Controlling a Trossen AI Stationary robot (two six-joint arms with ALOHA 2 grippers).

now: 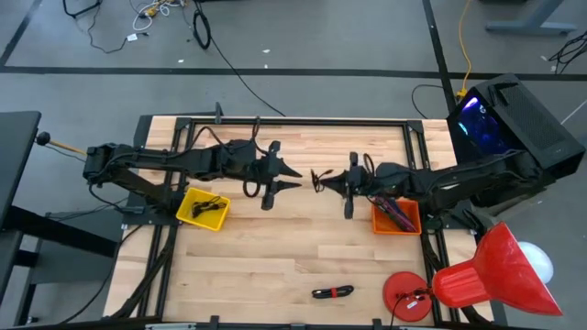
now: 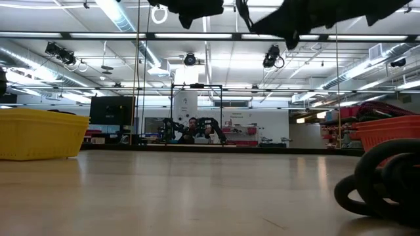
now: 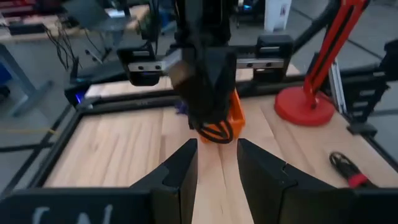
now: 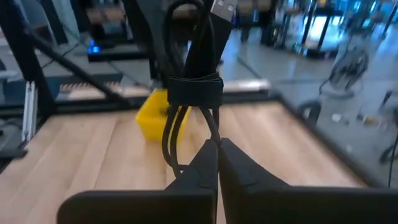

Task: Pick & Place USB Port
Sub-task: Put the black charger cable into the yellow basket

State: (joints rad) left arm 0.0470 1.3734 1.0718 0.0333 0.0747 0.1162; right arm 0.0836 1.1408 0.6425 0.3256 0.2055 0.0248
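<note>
A black USB cable, coiled and bound with a strap [image 4: 194, 87], is in my right gripper [image 4: 217, 163], which is shut on it above the table's middle [image 1: 321, 180]. Its metal plug [image 4: 224, 7] shows at the bundle's free end. My left gripper [image 3: 217, 163] stands open just left of it [image 1: 292, 176], pointing at the right gripper, with nothing between its fingers. A yellow bin [image 1: 204, 208] holding a black cable sits at the left. An orange bin [image 1: 396, 218] with cables sits at the right. My right gripper pinches the bundle's looped end [image 4: 210, 134] between its two fingertips. The fingers come about level from the table's right side. The bundle sticks out beyond the fingertips, plug end away from them, lifted clear of the table.
Another black cable with a red part [image 1: 333, 292] lies near the front edge, looming at the right in the low view [image 2: 384, 187]. A red lamp [image 1: 477, 280] stands at the front right corner. Bare wood lies between the bins.
</note>
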